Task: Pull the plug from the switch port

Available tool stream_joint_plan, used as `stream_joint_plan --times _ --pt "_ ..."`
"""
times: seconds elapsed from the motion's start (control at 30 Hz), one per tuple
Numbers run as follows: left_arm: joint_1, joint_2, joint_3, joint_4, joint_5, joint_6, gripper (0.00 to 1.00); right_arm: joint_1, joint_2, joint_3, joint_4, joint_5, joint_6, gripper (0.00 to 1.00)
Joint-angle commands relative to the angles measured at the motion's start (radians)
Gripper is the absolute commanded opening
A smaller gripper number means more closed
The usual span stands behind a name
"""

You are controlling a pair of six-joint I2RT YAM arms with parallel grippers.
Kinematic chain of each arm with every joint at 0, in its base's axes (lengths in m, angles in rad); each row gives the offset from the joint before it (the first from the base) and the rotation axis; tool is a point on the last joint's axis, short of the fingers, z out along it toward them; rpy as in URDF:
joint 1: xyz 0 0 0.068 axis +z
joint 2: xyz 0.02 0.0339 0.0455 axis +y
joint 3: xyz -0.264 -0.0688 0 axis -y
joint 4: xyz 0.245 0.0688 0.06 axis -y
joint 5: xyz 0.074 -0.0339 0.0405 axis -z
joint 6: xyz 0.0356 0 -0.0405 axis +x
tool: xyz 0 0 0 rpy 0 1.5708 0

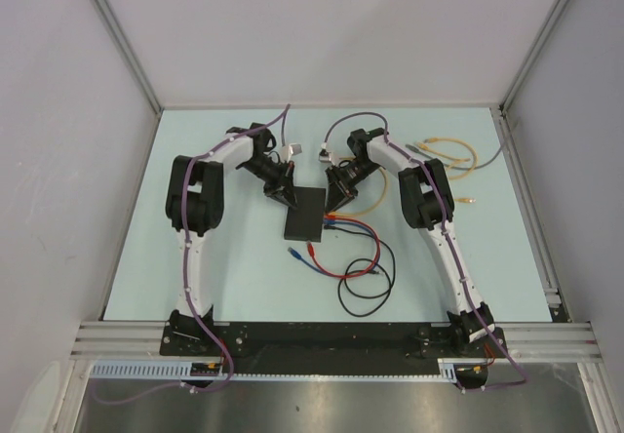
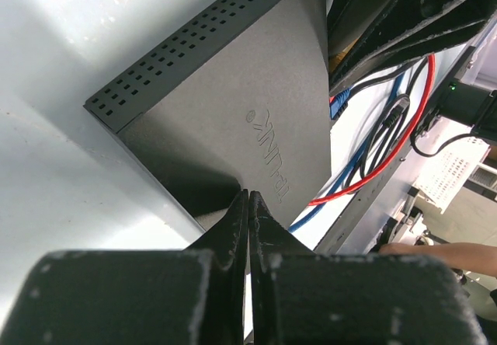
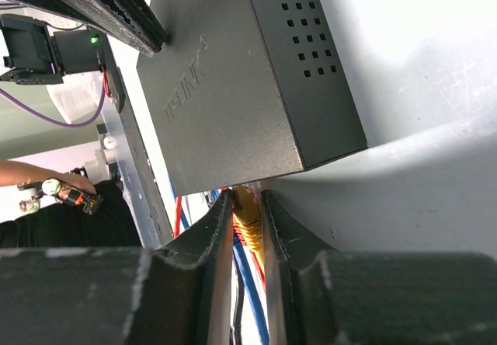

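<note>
Desk (image 1: 195, 160): switch (image 1: 304, 214) lies flat at centre, long axis far-to-near, port edge facing right desk edge.

Right gripper (image 3: 246, 199) is nearer the ports. Jaws narrow, clamped on yellow plug (image 3: 247, 214) at port. Plug axis points toward right edge, so pull likely goes that way.

Left gripper (image 2: 248, 197) pinched closed, empty, tips at switch's far-left corner, likely bracing.

On switch (image 3: 233, 88), port row faces away, unseen just ahead of right gripper (image 3: 245, 195) tips. Yellow plug (image 3: 247, 214) between those fingers: front end hidden under switch edge, rear lost between finger bases. Ahead-right of left gripper (image 2: 248, 196), switch far corner covered by right gripper. Further right, forearm (image 2: 443, 250) blurred, cut by frame edge. Overhead: both grippers' fingertips and plug too small to tell.
</note>
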Motion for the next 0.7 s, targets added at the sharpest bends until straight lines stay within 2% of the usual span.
stream_joint_plan --times 0.0,0.3,0.43,0.6,0.67 --pt "-0.009 -0.004 0.035 0.011 -0.022 0.021 0.0 0.031 0.043 -0.018 0.072 0.206 -0.03 0.18" --pt "-0.014 -0.009 0.034 0.006 -0.031 0.026 0.0 0.008 0.059 0.048 0.055 0.226 -0.06 0.15" --pt "-0.015 -0.007 0.034 0.008 -0.031 0.026 0.0 0.008 0.051 0.008 0.049 0.221 -0.067 0.13" --pt "-0.02 -0.002 0.04 0.006 -0.03 0.024 0.0 0.015 0.031 -0.051 0.05 0.199 -0.062 0.0" --pt "-0.021 -0.002 0.043 0.006 -0.027 0.024 0.0 0.012 0.031 -0.035 0.059 0.212 -0.053 0.0"
